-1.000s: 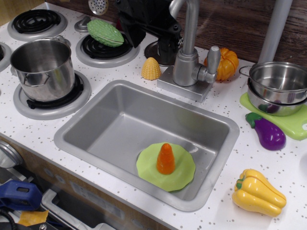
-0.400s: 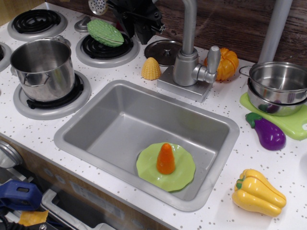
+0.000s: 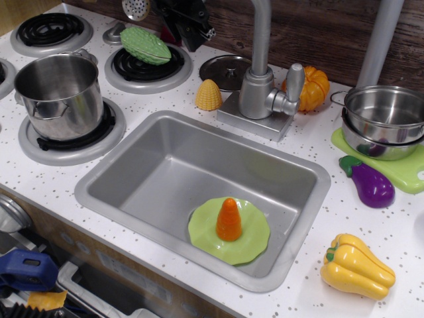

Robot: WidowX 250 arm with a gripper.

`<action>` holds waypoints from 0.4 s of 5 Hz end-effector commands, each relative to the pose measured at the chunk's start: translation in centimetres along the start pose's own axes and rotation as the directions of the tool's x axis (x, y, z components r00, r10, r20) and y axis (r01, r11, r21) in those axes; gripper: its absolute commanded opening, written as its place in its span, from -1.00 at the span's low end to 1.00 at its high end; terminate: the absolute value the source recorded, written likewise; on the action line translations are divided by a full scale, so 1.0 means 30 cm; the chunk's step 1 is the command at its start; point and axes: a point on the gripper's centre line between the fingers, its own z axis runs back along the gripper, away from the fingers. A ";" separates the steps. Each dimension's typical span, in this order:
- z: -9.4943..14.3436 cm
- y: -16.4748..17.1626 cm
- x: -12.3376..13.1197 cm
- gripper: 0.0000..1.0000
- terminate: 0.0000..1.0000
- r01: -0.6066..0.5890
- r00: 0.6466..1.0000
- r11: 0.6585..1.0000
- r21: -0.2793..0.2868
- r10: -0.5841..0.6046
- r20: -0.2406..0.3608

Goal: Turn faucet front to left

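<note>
Faucet (image 3: 261, 86) stood on its flat base behind the sink (image 3: 132, 192), spout pipe running up out of frame, side lever pointing right toward the orange pumpkin (image 3: 317, 86). Yellow corn (image 3: 209, 95) sat just left of the base, round lid (image 3: 224, 69) behind it. Gripper (image 3: 189, 23) was at the top edge, apart from the faucet, near the green vegetable (image 3: 144, 44) on the burner; couldn't tell how far open, nothing visibly held. Carrot (image 3: 229, 220) stood upright on the green plate (image 3: 255, 248) in the sink.

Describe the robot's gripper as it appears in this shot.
Only a small part of the gripper shows at the top edge: black, angular, blocky plastic or metal parts with a tiny pale spot near one tip. No cables or markings are readable; the arm itself is out of frame.
</note>
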 end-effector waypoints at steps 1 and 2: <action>-0.001 0.124 0.040 -1.00 -1.00 0.046 0.996 0.997 0.068 -0.051 0.071; -0.029 0.161 0.057 -1.00 -1.00 0.087 0.991 0.989 0.124 -0.099 0.095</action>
